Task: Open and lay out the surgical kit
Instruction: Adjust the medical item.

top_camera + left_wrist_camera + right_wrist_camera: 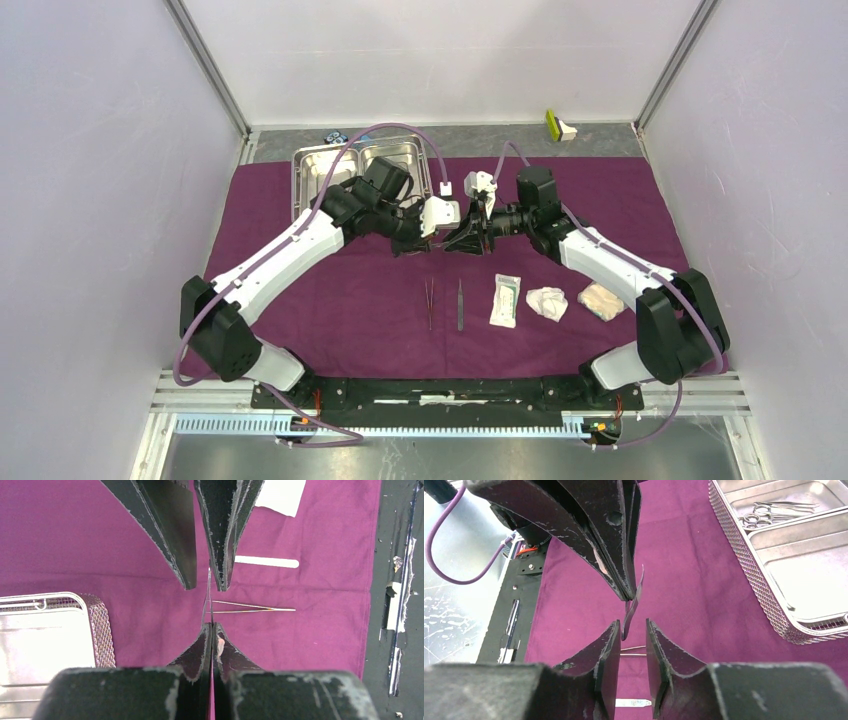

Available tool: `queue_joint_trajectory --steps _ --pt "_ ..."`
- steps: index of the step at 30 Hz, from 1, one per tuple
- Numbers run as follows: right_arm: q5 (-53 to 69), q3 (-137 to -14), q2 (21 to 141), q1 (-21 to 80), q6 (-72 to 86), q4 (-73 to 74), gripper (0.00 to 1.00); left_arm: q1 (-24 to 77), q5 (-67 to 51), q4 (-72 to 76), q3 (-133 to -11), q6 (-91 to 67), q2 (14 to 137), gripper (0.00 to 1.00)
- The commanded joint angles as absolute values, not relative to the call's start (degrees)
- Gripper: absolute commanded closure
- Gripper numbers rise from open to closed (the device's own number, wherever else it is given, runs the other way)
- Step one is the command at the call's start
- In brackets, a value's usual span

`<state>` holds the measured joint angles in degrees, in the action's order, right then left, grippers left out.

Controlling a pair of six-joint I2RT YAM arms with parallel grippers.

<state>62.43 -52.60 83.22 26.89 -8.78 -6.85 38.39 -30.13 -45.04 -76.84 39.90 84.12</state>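
Purple cloth [330,300] covers the counter, with the steel tray [320,170] at the far left. My left pincer [212,630] is pressed together on a thin metal tool [634,605], held in the air over the middle of the cloth. The tool points right. Its loose end sits between the spread sides of my right pincer [631,625], which I think must squeeze next.
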Motion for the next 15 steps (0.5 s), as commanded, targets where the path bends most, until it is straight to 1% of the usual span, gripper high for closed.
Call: queue_joint_trajectory --steps 1,4,11,15 --pt "62.27 -53.70 82.63 27.07 -8.31 -8.70 0.71 38.85 -30.24 -43.41 -76.99 38.72 84.29 0.98" --pt "62.32 -53.61 82.81 27.07 -7.83 -9.18 0.78 38.85 -30.24 -43.37 -77.17 38.71 84.57 0.98" --pt "61.80 -54.08 82.55 27.10 -7.60 -9.52 0.98 38.85 -29.55 -43.42 -77.38 38.71 85.39 0.98" --pt "60.15 -54.99 82.14 27.07 -10.68 -6.43 1.00 38.84 -28.90 -42.86 -77.70 37.90 85.45 0.98"
